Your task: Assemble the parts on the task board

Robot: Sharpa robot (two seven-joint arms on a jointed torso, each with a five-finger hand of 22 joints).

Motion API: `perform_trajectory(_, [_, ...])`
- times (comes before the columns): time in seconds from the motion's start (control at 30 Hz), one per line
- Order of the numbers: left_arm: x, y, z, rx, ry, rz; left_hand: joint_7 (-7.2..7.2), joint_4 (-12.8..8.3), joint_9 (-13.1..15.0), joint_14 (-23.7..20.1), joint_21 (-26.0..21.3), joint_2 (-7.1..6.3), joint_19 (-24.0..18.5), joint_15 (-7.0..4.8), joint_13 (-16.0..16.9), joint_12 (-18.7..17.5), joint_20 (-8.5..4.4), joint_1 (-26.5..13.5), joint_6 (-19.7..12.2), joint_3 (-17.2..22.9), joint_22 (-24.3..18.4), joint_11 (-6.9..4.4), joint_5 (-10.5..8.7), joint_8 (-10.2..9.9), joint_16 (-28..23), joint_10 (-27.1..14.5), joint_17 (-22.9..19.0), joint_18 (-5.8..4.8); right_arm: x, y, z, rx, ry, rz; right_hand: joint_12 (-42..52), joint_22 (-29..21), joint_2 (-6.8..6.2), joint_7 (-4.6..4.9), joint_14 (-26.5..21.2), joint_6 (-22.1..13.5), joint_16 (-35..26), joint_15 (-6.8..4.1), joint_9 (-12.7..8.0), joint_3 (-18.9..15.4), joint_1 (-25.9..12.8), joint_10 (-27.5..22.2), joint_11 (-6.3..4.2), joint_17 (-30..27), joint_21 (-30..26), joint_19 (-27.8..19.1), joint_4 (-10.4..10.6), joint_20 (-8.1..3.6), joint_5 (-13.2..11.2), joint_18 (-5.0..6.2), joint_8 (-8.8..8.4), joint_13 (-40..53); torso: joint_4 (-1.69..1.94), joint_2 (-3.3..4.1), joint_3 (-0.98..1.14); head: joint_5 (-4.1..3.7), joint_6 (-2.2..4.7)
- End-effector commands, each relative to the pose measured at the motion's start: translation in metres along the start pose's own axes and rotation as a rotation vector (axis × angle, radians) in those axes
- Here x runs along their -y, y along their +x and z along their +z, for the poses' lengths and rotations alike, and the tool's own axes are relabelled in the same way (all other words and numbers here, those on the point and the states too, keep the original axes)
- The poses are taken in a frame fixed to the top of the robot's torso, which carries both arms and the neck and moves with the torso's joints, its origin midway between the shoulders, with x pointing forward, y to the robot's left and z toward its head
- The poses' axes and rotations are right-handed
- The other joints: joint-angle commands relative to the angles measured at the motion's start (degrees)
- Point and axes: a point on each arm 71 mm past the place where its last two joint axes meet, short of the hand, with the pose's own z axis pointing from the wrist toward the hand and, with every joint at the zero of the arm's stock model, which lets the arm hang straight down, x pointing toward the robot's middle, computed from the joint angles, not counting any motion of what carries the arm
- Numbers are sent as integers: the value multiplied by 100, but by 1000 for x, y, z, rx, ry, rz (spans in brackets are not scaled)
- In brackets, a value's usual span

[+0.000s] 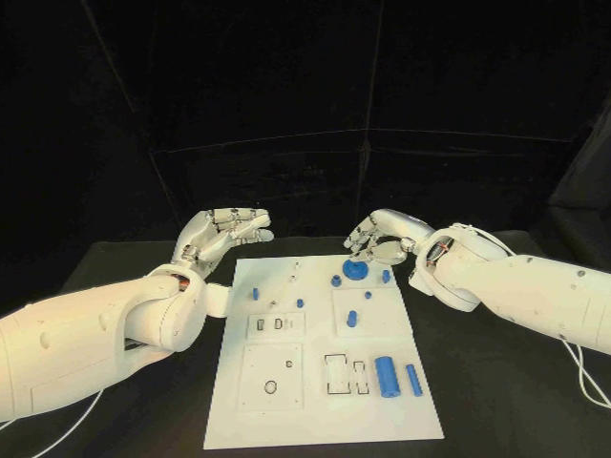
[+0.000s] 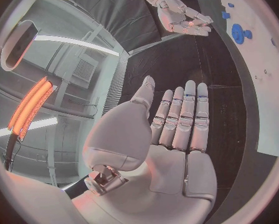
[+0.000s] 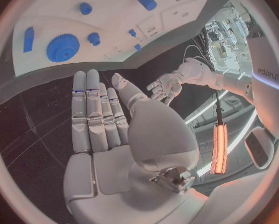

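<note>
At the board's [image 1: 320,420] far end, around eleven and one o'clock: left hand [image 1: 227,232] and right hand [image 1: 377,240] both raised off the black table [image 1: 498,382], fingers bent and close together, holding nothing, probably poised before a first pick. On the board itself, untouched: a gear [image 1: 355,272] near one o'clock, small pegs [image 1: 253,292] mid-plate, cylinders [image 1: 386,374] toward five o'clock beside rectangular recesses [image 1: 339,374], seemingly unfilled.

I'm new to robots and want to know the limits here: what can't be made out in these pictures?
- Head view: the small blue parts on the task board are too small to identify.
- Head view: the right hand partly covers the blue gear.
- Left wrist view: the left hand hides the table behind it.
</note>
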Motion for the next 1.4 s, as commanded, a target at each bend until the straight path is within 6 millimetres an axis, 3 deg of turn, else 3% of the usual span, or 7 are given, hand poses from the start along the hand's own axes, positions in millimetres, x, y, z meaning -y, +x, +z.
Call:
perform_trajectory(0.03, [8,8,-4,-59,59,-2,0,-23,-7,24,16,-2,26,-2,-7,14,-2,35,31,-1,1,-1,24,19,0,25,2,76,-5,5,4,-65,7,-225,-48,759,-169,-74,704,111,1075,-210,1,54,-54,90,-106,754,1215,288,-7,-221,3,101,-73,12,48,166,-5,-31,23])
perform_trajectory(0.27, [12,12,-11,-78,55,-17,2,-40,-17,19,3,-6,27,2,-15,-15,-3,28,32,-3,-9,3,24,-2,-24,23,-8,72,-12,11,10,-111,8,-317,-48,1300,-213,-97,657,5,2200,-196,0,123,-185,-214,-79,1452,1983,195,10,-191,-39,97,-77,13,87,287,-8,-73,74])
perform_trajectory(0.47, [13,13,-13,-84,51,-22,5,-84,-27,15,-17,-22,26,7,-21,-51,-2,43,36,0,-24,7,24,-29,-55,22,-21,69,-17,14,16,-138,13,-351,-8,2134,-216,-110,519,-101,2785,-169,4,94,-185,-398,-56,1818,2742,281,19,-152,-50,9,-69,21,104,364,-31,-133,89])
perform_trajectory(0.73, [14,13,-15,-86,46,-25,14,-108,-32,12,-30,-22,24,12,-24,-77,1,45,36,5,-35,13,24,-49,-76,18,-29,67,-20,14,19,-154,18,-367,25,2898,-179,-117,516,-158,3648,-164,3,77,-193,-404,-57,2631,3364,501,26,-129,-50,-100,-73,22,106,428,-33,-84,74])
perform_trajectory(0.93, [14,11,-16,-83,44,-23,14,-108,-32,12,-31,-21,24,12,-24,-78,1,45,36,5,-35,14,24,-50,-76,18,-29,67,-22,14,21,-169,22,-372,71,3481,-119,-123,543,-147,4296,-167,6,119,-207,-295,-69,3257,3810,713,26,-124,-48,-186,-66,22,124,449,-40,-89,77])
perform_trajectory(1.4, [14,10,-17,-80,41,-22,20,-126,-35,10,-41,-15,24,16,-25,-98,3,48,36,12,-43,19,24,-65,-92,15,-36,66,-24,19,26,-210,27,-375,131,4148,13,-128,572,-4,4981,-187,14,295,-249,-21,-112,3924,4297,978,43,-133,-68,-291,-46,18,122,460,-18,-75,41])
